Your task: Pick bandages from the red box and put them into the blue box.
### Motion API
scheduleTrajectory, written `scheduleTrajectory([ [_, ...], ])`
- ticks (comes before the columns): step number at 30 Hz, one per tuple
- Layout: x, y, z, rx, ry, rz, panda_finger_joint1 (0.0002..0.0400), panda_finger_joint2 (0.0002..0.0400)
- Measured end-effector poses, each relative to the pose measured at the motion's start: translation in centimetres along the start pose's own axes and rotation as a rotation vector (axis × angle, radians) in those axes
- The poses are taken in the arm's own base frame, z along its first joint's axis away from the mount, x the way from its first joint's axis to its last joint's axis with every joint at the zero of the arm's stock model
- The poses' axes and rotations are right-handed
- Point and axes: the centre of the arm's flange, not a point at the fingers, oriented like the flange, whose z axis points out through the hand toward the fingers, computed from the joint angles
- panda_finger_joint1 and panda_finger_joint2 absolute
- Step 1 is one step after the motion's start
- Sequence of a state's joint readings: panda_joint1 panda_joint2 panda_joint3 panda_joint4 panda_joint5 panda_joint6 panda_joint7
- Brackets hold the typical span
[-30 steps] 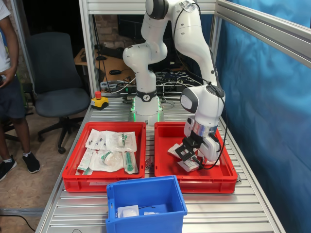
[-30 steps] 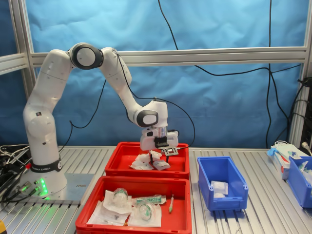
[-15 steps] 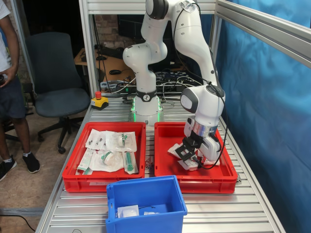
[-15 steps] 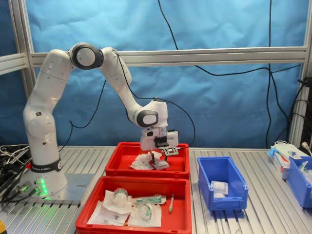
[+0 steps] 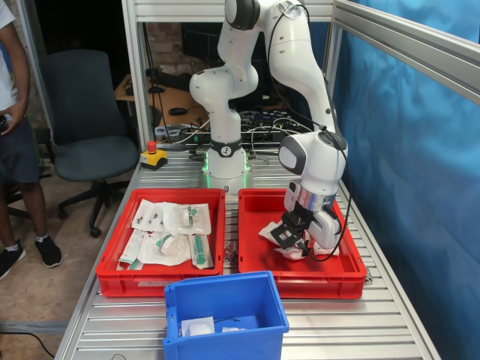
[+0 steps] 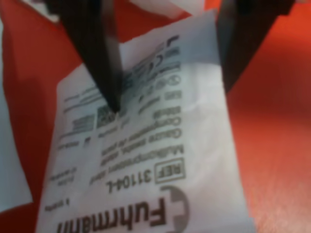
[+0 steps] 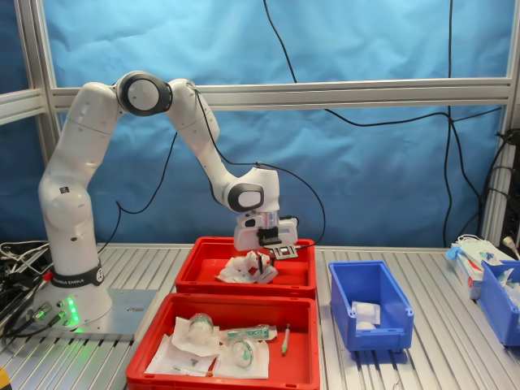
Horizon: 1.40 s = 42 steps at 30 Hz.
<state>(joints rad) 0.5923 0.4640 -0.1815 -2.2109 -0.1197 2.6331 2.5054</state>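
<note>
The red box (image 5: 352,264) holds several white bandages (image 5: 271,229); in the second exterior view it is the far tray (image 7: 213,284). My gripper (image 5: 294,243) is down inside it, over the packets (image 7: 240,268). In the wrist view the gripper (image 6: 170,97) is partly closed, its two dark fingers (image 6: 99,53) straddling a white printed bandage packet (image 6: 155,165), one tip touching it. The gripper also shows in the second exterior view (image 7: 262,265). The blue box (image 5: 225,298) stands in front of the trays with a few white packets (image 5: 199,326) inside; it also shows in the second exterior view (image 7: 370,302).
A second red tray (image 5: 161,279) with green-printed pouches and syringes (image 5: 174,232) sits beside the first. A red stop button (image 5: 152,155) is near the arm's base. A person (image 5: 11,112) and a chair (image 5: 90,127) are off the table. More bins (image 7: 500,301) stand at the second exterior view's right.
My gripper has partly closed over the packets in the red box. The packet under the fingers has shifted and bunched up.
</note>
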Motion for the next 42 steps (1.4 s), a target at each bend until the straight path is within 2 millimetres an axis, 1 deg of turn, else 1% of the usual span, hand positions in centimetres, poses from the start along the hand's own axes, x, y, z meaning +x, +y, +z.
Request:
scheduleTrajectory([
  [1,0.0,0.0,0.0,0.000,0.000,0.000,0.0193,0.0193],
  [2,0.0,0.0,-0.1,0.001,-0.001,0.000,0.0143,0.0143],
  [5,-0.1,-0.1,-0.1,0.002,-0.002,0.000,0.0143,0.0143],
  [6,-0.1,-0.1,-0.1,0.002,-0.002,0.000,0.0093,0.0093],
  [10,-0.1,-0.1,-0.1,0.002,-0.002,0.000,0.0093,0.0093],
  [11,-0.1,-0.1,-0.1,0.002,-0.002,0.000,0.0043,0.0043],
  [14,-0.1,-0.1,-0.1,0.002,-0.002,0.000,0.0043,0.0043],
  [15,-0.1,-0.1,-0.1,0.002,-0.002,0.000,0.0026,0.0026],
  [29,0.2,-0.3,-0.2,0.000,0.006,0.005,0.0026,0.0026],
  [34,0.8,-0.7,-0.9,-0.012,0.026,0.017,0.0026,0.0026],
  [37,1.2,-1.0,-1.6,-0.018,0.036,0.027,0.0026,0.0026],
  [40,1.9,-1.7,-3.1,-0.020,0.040,0.044,0.0026,0.0026],
  [42,2.7,-2.6,-5.2,-0.016,0.034,0.067,0.0026,0.0026],
])
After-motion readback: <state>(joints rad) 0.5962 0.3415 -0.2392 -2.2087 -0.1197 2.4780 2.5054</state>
